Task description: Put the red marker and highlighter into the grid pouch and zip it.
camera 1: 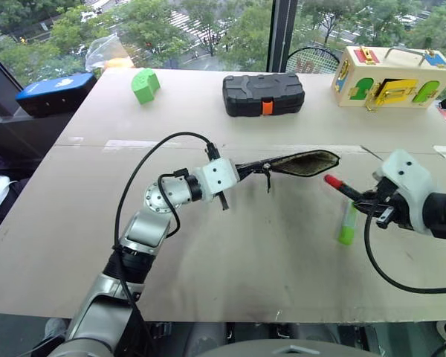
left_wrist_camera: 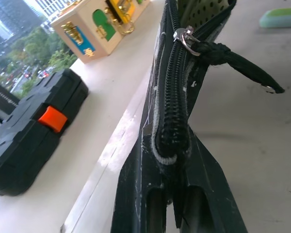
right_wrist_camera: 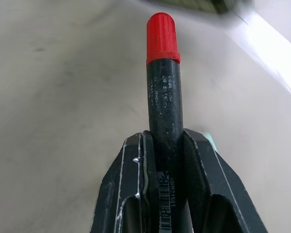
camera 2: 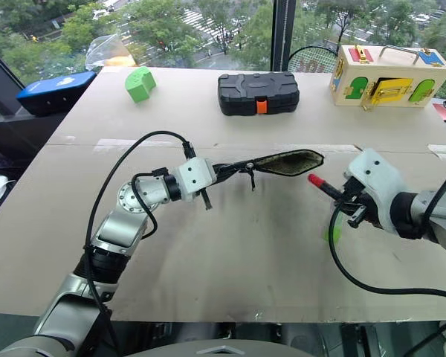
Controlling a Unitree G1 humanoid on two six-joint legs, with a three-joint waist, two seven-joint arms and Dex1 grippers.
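The right gripper [right_wrist_camera: 166, 160] has its jaws pinching the red marker [right_wrist_camera: 163, 92] by the black barrel, so most of the pen juts out ahead of them, red cap foremost. The marker's long axis runs straight on from the jaws, and in the head views the cap points towards the open mouth of the grid pouch [camera 1: 305, 162], a short gap off. Just beside the right jaws, a little nearer the robot, the highlighter [camera 1: 347, 223] lies on the table [camera 1: 267, 253], untouched, its length running roughly away from the robot.

The left gripper [left_wrist_camera: 172, 160] has its jaws pressed together on the zipper end of the pouch. It holds the pouch off the table on edge, with the mouth gaping at the far end from those jaws and the pull cord [left_wrist_camera: 237, 65] dangling near the slider.

The step in hand looks like feeding the marker in. To do it well, keep the pen in line with the pouch's length, lead with the cap into the widest part of the opening, and keep the left hold steady so the mouth does not sag. Release only once most of the barrel is inside.

Well beyond both jaws sit the black case [camera 1: 263, 94], a green block [camera 1: 144, 84] and a wooden latch box [camera 1: 390, 74].
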